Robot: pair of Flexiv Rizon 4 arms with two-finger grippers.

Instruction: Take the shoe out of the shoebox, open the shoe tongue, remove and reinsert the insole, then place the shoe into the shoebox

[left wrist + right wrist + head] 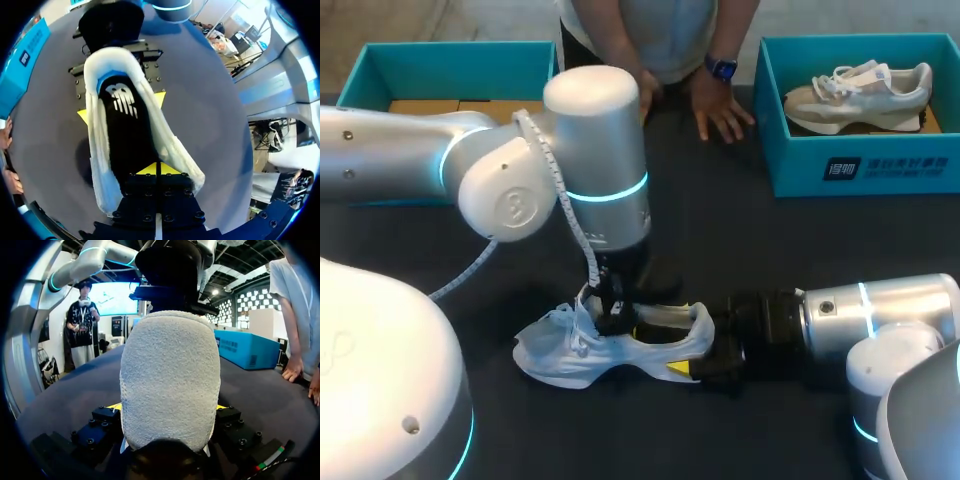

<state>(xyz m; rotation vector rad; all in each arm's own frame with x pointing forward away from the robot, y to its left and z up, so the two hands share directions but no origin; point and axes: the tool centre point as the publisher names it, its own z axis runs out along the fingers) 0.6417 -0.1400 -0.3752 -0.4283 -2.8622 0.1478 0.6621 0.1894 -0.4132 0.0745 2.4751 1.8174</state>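
Observation:
A white shoe (570, 350) lies on its side-sole on the dark table, toe towards my left. My left gripper (615, 315) stands down in its opening at the tongue end. In the left wrist view the yellow tips of that gripper (157, 169) are shut together above the black insole (130, 145), which lies flat inside the shoe (95, 130); whether they pinch anything is hidden. My right gripper (695, 365) holds the heel, one finger against each side. The right gripper (121, 106) shows the same in the left wrist view. In the right wrist view the heel (170, 380) fills the right gripper (167, 407).
A teal shoebox (380, 65) stands at the back left. Another teal box (860, 160) at the back right holds a second shoe (860, 90). A person's hands (720, 110) rest on the table's far edge between the boxes.

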